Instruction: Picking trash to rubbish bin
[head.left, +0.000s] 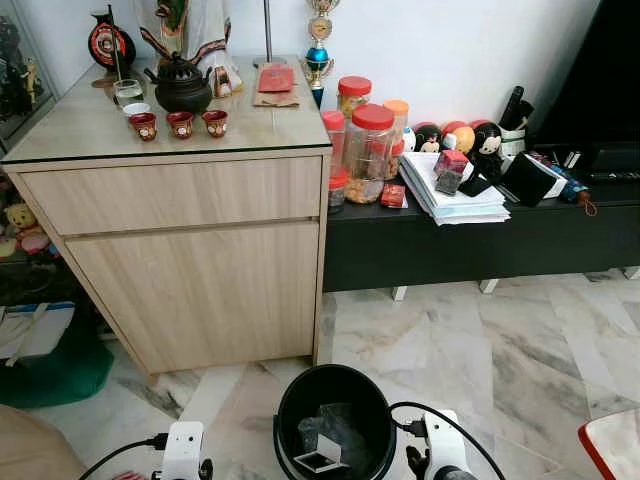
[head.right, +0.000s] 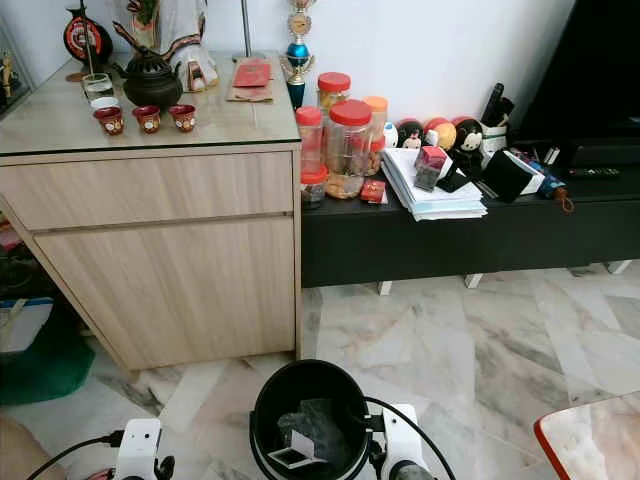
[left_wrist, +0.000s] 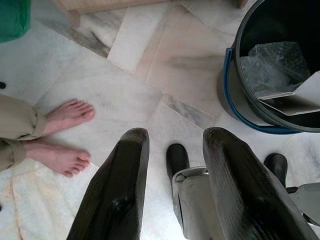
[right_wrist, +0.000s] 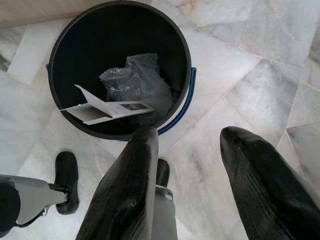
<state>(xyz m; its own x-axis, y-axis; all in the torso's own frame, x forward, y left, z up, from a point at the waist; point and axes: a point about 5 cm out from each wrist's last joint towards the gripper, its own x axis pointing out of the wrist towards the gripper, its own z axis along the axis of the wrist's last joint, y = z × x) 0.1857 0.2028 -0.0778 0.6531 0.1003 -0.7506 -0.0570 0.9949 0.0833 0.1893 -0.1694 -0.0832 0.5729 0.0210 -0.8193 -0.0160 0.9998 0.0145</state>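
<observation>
Rubbish bin sitting on marble floor, near centre, holding crumpled plastic and folded card. Lying between grippers, nearer right gripper. Right and left gripper both hanging parted, empty.

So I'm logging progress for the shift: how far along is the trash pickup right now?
Done: the black bin already holds crumpled plastic wrap and a flattened white carton.
In hand: nothing. The left pincer and right pincer both hang open and empty above the marble floor beside the bin.
Left: I can't make out any loose trash on the visible floor, so the job may be near its end.
</observation>
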